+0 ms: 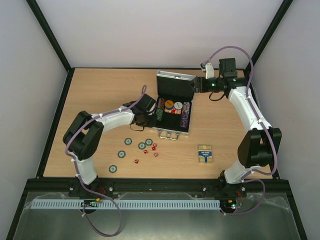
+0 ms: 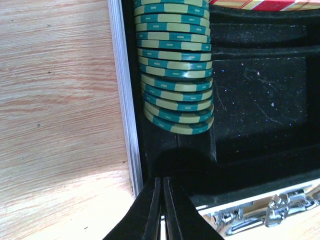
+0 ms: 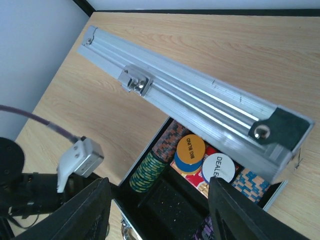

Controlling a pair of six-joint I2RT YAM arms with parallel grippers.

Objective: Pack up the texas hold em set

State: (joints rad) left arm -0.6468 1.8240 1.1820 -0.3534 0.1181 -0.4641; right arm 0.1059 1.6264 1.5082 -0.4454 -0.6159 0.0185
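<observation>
Packing is sitting roughly half done.
The case (image 1: 171, 132) is standing open on the table (image 1: 100, 95), chip rows inside; loose chips (image 1: 142, 145), dice (image 1: 154, 145) and card box (image 1: 205, 153) are waiting outside. The left gripper (image 2: 161, 182) is pressed together at its edge, and the right gripper (image 3: 159, 185) is spread by the lid (image 3: 200, 105).

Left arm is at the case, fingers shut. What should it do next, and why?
Probably move the left gripper further into the case, to the row of green chips: its fingers look shut on nothing beside the stacked green chips.
</observation>
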